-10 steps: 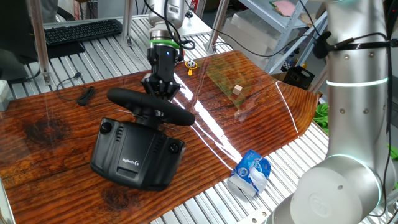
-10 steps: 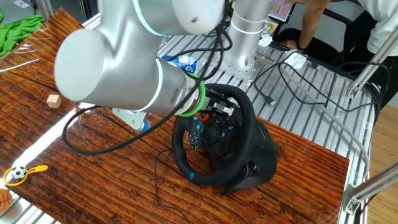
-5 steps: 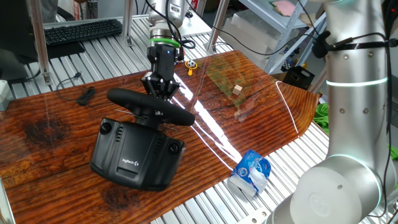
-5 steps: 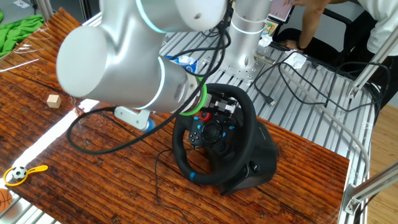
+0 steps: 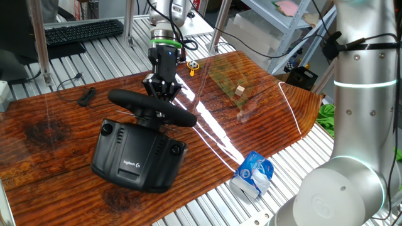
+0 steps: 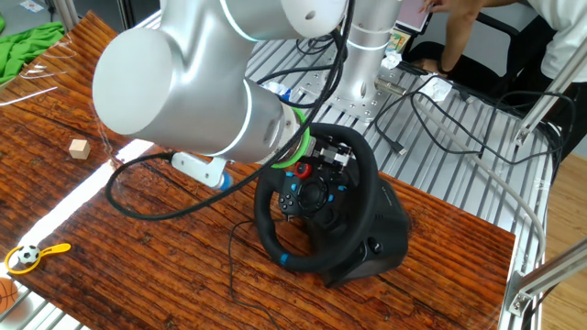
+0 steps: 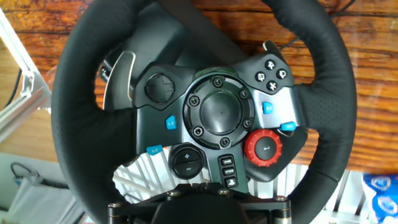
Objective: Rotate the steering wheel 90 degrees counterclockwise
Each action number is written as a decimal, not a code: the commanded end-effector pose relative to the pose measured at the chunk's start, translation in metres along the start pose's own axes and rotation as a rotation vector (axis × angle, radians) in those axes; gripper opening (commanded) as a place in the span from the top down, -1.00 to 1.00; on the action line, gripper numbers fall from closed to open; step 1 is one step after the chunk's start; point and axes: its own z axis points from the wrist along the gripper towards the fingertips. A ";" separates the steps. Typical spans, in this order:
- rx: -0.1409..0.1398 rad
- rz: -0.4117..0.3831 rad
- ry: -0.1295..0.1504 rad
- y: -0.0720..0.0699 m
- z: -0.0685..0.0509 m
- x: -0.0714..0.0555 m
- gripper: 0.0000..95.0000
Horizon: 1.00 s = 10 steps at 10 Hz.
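One gripper point(image 5: 162, 94) met the far rim of the Logitech steering wheel point(image 5: 151, 107). Whether its fingers pinched the rim could not be told.

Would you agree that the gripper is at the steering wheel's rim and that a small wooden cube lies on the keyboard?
Not quite: the small wooden cube lies on the wooden tabletop, away from the keyboard, as one fixed view shows. The gripper is indeed at the steering wheel rim.

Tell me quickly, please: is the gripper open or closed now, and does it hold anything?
Gripper: at the rim of the steering wheel; whether it is open or closed on the rim cannot be told.
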 end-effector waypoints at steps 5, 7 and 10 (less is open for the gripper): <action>-0.052 0.083 -0.058 0.015 -0.009 0.011 1.00; -0.007 0.095 -0.144 0.016 -0.020 0.010 1.00; 0.016 0.109 -0.291 0.017 -0.035 0.008 1.00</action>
